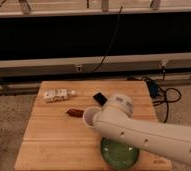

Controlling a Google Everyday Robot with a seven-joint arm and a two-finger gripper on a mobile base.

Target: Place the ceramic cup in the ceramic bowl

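White ceramic cup [90,116] is seen over the middle of the worktop [49,140], at 11 o'clock from the green ceramic bowl [117,155] and not yet put in it, while the jaws are hidden under the arm [149,132] at the cup's 3 o'clock, so open or closed cannot be told.

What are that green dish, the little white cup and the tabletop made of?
The ceramic bowl looks like glazed ceramic: glossy green with a mottled inside. The ceramic cup is pale and smooth, probably ceramic too, though the look leaves it open. The table looks like light wood: parallel planks, matte. The pincer, at the end of the arm, is right at the cup, mostly hidden.
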